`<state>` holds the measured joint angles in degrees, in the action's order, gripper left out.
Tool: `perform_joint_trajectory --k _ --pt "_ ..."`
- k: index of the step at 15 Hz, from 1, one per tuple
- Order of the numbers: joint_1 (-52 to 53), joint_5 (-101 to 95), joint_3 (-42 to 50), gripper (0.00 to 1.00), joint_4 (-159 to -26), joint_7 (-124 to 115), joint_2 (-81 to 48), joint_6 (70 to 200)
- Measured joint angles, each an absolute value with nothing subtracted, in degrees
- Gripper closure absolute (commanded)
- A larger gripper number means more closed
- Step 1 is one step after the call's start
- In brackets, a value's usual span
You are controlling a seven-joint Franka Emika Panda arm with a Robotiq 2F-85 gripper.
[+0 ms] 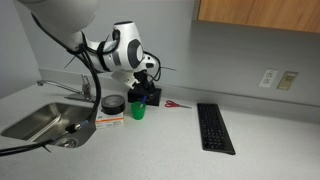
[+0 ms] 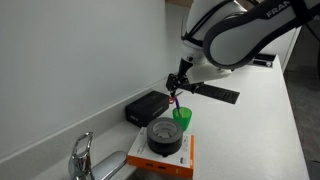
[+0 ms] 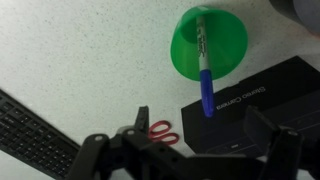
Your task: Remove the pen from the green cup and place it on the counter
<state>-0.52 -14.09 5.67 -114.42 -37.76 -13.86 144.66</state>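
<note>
The green cup [image 3: 208, 45] stands upright on the pale tabletop [image 3: 80, 50], and the wrist view looks straight down into its mouth. The pen [image 3: 203, 65] is inside the cup. It leans against the rim, and its blue end pokes out over the edge towards the black box [image 3: 255, 110] just beside the cup.

The gripper [image 3: 190, 150] hangs above the cup. Its fingers [image 3: 100, 158] are spread wide with nothing between them, and the pen lies clear of both. In an exterior view the gripper [image 2: 178, 82] sits directly over the cup [image 2: 182, 117], close to the pen's upper end. Whether it touches the pen cannot be told at this size.

In an exterior view a black tape roll [image 2: 165, 135] rests on a flat orange-and-white box [image 2: 165, 160] right next to the cup, on the side towards the sink. Red-handled scissors [image 3: 160, 130] lie on the tabletop near the cup. A black keyboard [image 3: 35, 135] lies farther from the cup, beyond the scissors.

In an exterior view the steel sink [image 1: 40, 122] is set into the tabletop [image 1: 270, 140], well apart from the cup [image 1: 137, 110] and past the tape roll [image 1: 112, 103].
</note>
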Motion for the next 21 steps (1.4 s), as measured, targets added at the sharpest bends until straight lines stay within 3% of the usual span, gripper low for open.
perform_joint_trajectory --k 9,11,12,21 --pt "4.38 -20.55 8.73 0.01 -114.18 -45.48 -16.9 147.99" --pt "4.97 -22.49 9.43 0.26 -114.1 -47.18 -17.37 148.01" --pt "5.17 -23.19 9.66 0.29 -114.08 -47.78 -17.58 148.01" --pt "5.62 -24.29 10.08 0.99 -113.39 -48.92 -19.07 148.12"
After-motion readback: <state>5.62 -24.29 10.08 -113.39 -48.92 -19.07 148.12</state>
